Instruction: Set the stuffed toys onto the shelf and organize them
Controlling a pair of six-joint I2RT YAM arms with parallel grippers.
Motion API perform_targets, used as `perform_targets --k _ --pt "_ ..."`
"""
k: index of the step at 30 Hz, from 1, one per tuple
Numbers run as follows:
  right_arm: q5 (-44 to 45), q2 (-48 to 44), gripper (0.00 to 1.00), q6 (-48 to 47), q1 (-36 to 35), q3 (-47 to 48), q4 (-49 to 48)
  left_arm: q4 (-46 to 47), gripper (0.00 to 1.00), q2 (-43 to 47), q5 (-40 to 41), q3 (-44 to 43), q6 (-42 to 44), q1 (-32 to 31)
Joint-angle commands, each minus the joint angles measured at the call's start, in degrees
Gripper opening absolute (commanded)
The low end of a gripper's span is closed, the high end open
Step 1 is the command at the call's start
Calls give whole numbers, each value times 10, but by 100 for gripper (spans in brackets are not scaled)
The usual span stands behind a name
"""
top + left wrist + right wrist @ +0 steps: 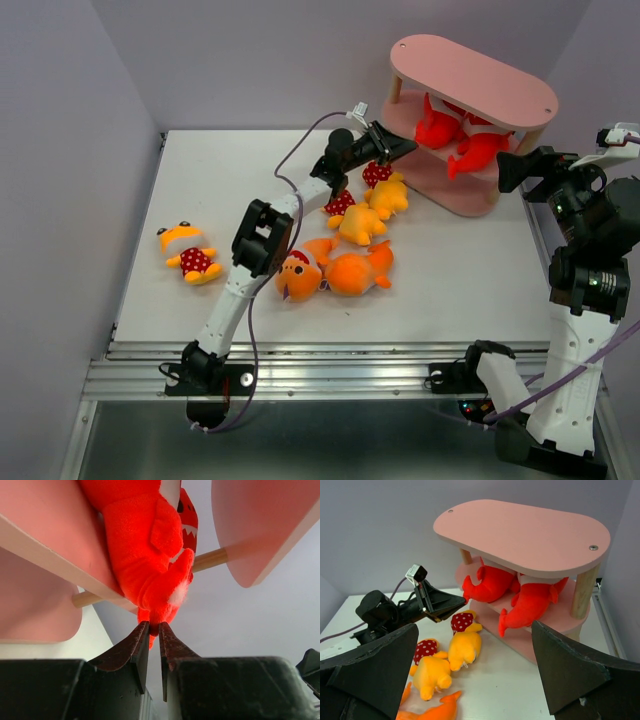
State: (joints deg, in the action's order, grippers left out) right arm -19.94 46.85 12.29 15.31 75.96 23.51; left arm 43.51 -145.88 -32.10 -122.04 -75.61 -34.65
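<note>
The pink shelf (470,75) stands at the far right of the table. Two red sharks lie on its middle tier, one on the left (437,128) and one on the right (478,150). My left gripper (403,148) reaches to the shelf's left end. In the left wrist view its jaws (154,625) are closed on the tail of the left red shark (150,545). My right gripper (512,170) is open and empty, to the right of the shelf. Two orange sharks (300,277) (360,270) and two yellow figures (358,222) (388,192) lie mid-table. A third figure (188,252) lies at the far left.
The right wrist view shows the shelf (520,530), both red sharks (490,585) (532,602), the left gripper (462,600) and the yellow figures (465,647) below it. A cable trails along the left arm. Purple walls enclose the table.
</note>
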Motion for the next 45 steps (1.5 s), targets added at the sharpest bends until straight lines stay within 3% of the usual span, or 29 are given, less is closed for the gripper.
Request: perform_targets --k 1,13,23,34,38,42,45 --pt "-1 -9 100 4 4 -3 -30 18 24 4 -3 -42 -1 4" --pt "1 -9 100 2 4 -5 -30 11 27 -12 -2 -69 -10 8" --pt "-1 -11 100 3 9 -6 -30 95 53 53 0 69 -16 13" --pt "-2 -11 100 2 9 -8 -31 136 60 114 6 151 14 23" --pt "-2 -12 100 1 9 -10 -32 155 60 154 9 196 61 26" --pt "-4 -11 100 2 9 -10 -32 107 60 211 16 232 173 26" --pt "-4 -10 100 3 9 -10 -32 90 59 234 26 246 209 24"
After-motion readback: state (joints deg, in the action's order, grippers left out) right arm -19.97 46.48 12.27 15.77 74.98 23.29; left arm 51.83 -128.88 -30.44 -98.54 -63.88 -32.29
